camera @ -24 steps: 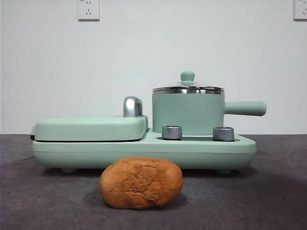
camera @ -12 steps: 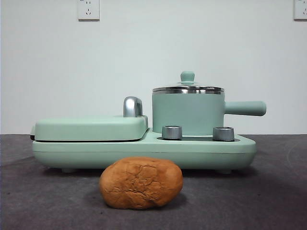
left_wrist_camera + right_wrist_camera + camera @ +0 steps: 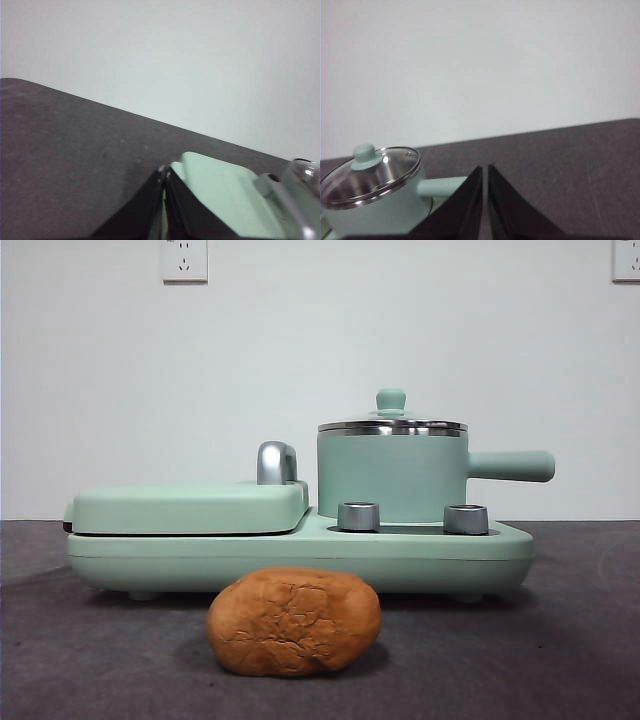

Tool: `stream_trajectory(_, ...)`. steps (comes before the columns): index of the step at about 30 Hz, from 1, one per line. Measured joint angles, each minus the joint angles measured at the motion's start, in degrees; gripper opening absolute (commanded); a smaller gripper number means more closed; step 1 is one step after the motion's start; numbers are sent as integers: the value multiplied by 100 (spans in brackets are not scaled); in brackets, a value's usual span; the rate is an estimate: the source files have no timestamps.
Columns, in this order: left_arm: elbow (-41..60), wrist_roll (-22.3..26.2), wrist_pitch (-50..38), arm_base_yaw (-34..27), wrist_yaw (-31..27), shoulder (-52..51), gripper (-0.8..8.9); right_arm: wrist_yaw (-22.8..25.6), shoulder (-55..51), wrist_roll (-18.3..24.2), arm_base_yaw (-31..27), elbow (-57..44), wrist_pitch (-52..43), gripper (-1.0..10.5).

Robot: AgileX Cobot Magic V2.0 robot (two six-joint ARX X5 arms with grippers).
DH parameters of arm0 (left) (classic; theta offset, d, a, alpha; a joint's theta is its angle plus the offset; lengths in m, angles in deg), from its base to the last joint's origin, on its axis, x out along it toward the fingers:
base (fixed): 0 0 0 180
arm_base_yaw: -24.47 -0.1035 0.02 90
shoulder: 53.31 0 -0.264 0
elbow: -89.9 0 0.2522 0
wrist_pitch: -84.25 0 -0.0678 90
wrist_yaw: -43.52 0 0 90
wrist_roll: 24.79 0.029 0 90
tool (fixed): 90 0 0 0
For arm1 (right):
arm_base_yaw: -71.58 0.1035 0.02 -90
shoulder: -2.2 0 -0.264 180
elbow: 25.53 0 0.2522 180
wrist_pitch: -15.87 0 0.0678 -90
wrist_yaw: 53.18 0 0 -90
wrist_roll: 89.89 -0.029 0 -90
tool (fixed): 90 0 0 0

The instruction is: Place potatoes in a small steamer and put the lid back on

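The orange-brown potato [image 3: 294, 622] with cracked skin lies on the dark mat in front of the appliance. The small mint-green steamer [image 3: 392, 478] stands on the appliance's right half, its handle pointing right. The glass lid [image 3: 392, 424] with its green knob sits on the steamer. The right wrist view shows the steamer [image 3: 375, 210] and the lid [image 3: 372, 175] beside and below my right gripper [image 3: 484, 172], which is shut and empty. My left gripper [image 3: 164, 172] is shut and empty on the near side of the flat grill cover [image 3: 220, 192]. Neither gripper shows in the front view.
The mint-green appliance base [image 3: 300, 552] carries the flat grill cover [image 3: 190, 507] with a chrome handle [image 3: 277, 462] on the left and two steel dials [image 3: 359, 516] in front of the steamer. A white wall stands behind.
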State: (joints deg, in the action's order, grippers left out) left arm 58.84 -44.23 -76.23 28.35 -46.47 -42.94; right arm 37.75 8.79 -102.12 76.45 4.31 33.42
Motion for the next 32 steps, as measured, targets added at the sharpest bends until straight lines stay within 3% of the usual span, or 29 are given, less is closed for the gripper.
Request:
stream_trajectory(6, -1161, 391, 518, 0, 754, 1130, 6, -686, 876, 254, 0, 955, 614, 14)
stream_trajectory(17, -2562, 2000, 922, 122, 2636, 2931, 6, -2216, 2566, 1825, 22, 2387, 1416, 15)
stream_trajectory(28, -3176, 3711, 1611, 767, 3010, 3471, 6, -2337, 3346, 2664, 953, 2841, 1657, 15)
stream_trajectory(32, -3176, 4079, 1631, 962, 3016, 3471, 40, -2339, 3423, 2903, 1150, 2839, 1681, 17)
